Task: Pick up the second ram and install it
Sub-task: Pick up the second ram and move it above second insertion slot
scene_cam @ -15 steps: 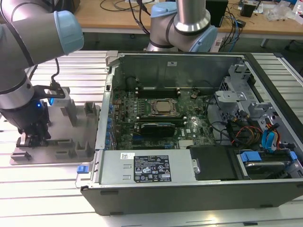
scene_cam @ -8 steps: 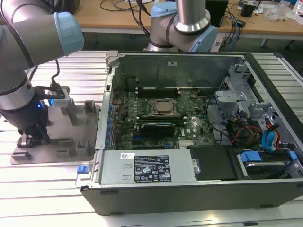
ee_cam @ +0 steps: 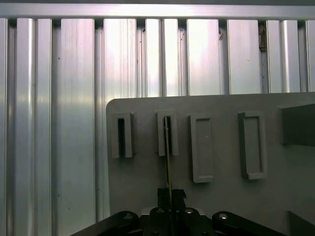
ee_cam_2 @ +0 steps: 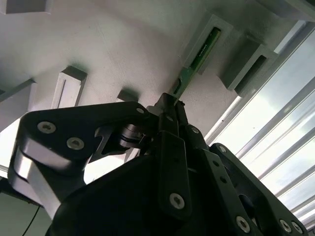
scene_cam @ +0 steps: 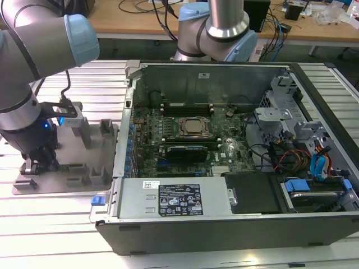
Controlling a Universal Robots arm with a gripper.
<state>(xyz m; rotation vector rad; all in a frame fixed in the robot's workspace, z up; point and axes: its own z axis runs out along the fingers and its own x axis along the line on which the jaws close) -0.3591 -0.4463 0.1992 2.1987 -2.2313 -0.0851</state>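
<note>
Progress: pick phase, install not begun. Gripper is down over the grey fixture plate, which lies on the slatted alu table beside the open PC case, on the exterior view's left. Its fingers are pressed together on the near end of the second ram. In the second wrist view the tips pinch the thin green board w/ no gap showing, so I judge it gripped.

Ram isn't clear of the plate as far as I can tell. In both wrist views its far end reaches into a raised slot holder. That holder is 2nd in from the plate's rounded corner, in the row along that edge. The holder nearest the corner is empty.

Done: approach and grasp. Left: getting the stick out of the holder, plus the whole install at the motherboard, by the CPU socket. Long dark parts sit in the slots by the socket. Can't tell from the exterior view if one is a first stick.

Look of the ram: edge-on in the first wrist view, just a thin pale line running straight from fingertips to holder, no visible tilt. In the second wrist view it's a narrow green strip, brightest inside the holder w/ a yellowish edge. Flat, thin, prob. stiff. Chips not visible.
</note>
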